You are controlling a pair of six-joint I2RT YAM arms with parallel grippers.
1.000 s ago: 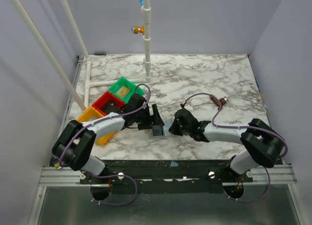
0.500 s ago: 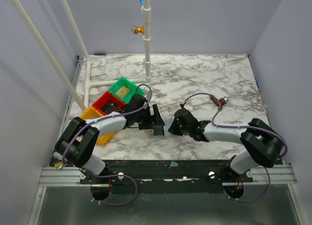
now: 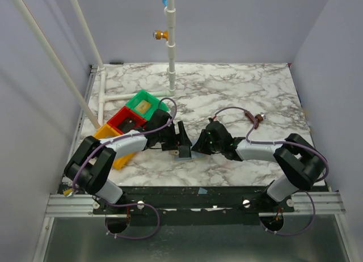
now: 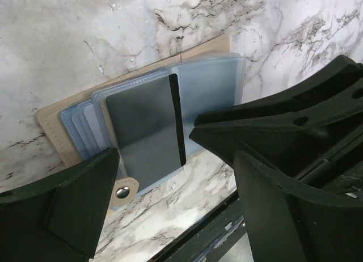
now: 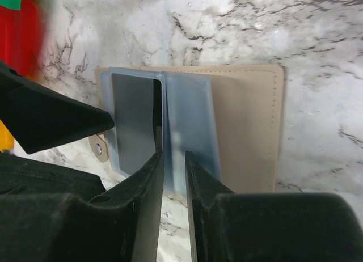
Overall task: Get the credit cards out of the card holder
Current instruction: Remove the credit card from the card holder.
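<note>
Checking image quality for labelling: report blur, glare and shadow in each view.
Top external: even soft light, sharp, though the card holder is tiny in frame. Left wrist: the dark card carries a grey sheen; the fingers are unlit black shapes. Right wrist: the red tray at the left edge is smeared, the plastic sleeves fairly sharp.

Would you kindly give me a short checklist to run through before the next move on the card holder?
1. Card holder lying open on the marble table: ok.
2. Dark card visible among the sleeves: ok.
3. Dark card pulled clear of the sleeves: not ok.
4. Left tool open, astride the dark card: ok.
5. Right tool pinching a sleeve, jaws narrowly apart: cannot tell.
</note>
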